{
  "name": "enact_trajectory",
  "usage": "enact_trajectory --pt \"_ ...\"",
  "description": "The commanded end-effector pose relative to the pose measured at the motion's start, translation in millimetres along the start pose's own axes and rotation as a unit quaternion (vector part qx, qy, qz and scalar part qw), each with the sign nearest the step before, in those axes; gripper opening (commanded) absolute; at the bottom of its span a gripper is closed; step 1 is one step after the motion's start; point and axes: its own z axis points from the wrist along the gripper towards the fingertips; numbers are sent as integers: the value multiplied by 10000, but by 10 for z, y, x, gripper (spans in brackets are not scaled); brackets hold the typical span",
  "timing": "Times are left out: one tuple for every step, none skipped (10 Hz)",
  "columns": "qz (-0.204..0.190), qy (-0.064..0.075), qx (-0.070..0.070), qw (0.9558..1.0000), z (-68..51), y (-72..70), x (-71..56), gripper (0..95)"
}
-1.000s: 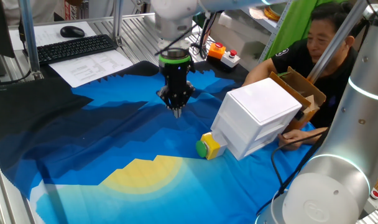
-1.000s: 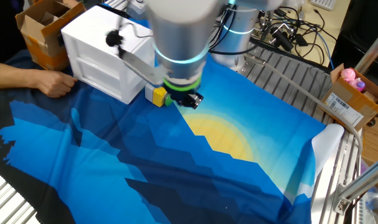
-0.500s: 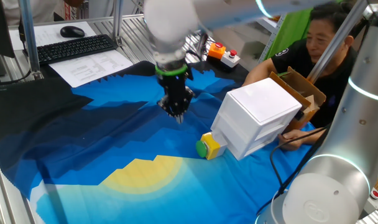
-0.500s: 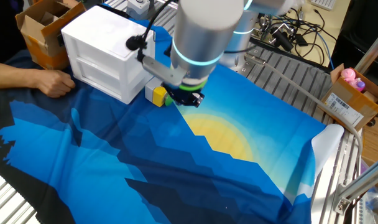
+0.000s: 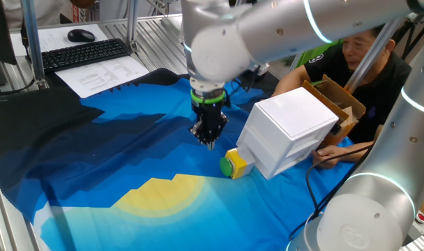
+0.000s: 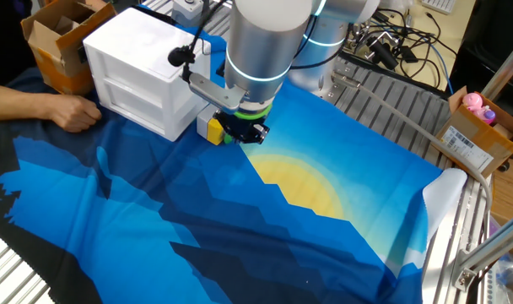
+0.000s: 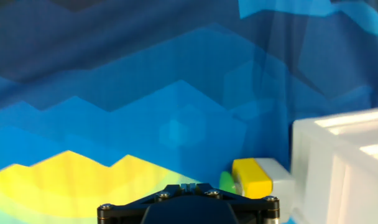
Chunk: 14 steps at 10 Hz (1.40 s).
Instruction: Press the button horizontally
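The green button (image 5: pixel 226 166) faces sideways out of its yellow cube housing (image 5: pixel 238 164), which stands against the foot of the white box (image 5: pixel 289 132). My gripper (image 5: pixel 210 143) points down at the blue cloth, just behind and left of the button and a little above it. Its fingertips meet in a point, shut on nothing. In the other fixed view the gripper (image 6: pixel 245 135) covers most of the button; the yellow housing (image 6: pixel 210 128) shows to its left. In the hand view the gripper (image 7: pixel 190 186) is at the bottom edge, with the button (image 7: pixel 226 183) just to its right.
A person's hand (image 6: pixel 67 111) rests on the cloth beside the white box (image 6: pixel 138 76). A cardboard box (image 5: pixel 337 104) stands behind it. A keyboard (image 5: pixel 83 52) and papers lie at the far left. A cardboard box (image 6: pixel 472 135) sits off the cloth's right side.
My gripper has moved right and toward the front, closer to the button and lower over the cloth. The button and the white box have not moved.
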Motion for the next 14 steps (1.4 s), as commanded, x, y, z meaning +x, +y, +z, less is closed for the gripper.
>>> enact_trajectory --pt "-15 -50 9 10000 48 -28 2 0" --pt "-44 -75 9 10000 84 -56 -2 0" --pt "-31 -80 -24 10000 112 -63 -1 0" --pt "-29 -66 -85 9999 144 -61 14 0" --pt "-22 -73 -106 9999 183 -59 29 0" --pt "-10 -99 -103 9999 235 -57 41 0" --pt "-14 -110 -104 9999 262 -56 50 0" --pt "-9 -106 -115 9999 273 -56 60 0" --pt "-2 -102 -115 9999 278 -56 60 0" --pt "57 -125 -110 9998 284 -56 60 0" --pt "78 -132 -110 9998 284 -56 60 0" --pt "81 -167 -106 9998 284 -56 60 0" --pt "46 -181 -95 9998 285 -56 59 0" --pt "7 -180 -93 9998 286 -56 59 0"
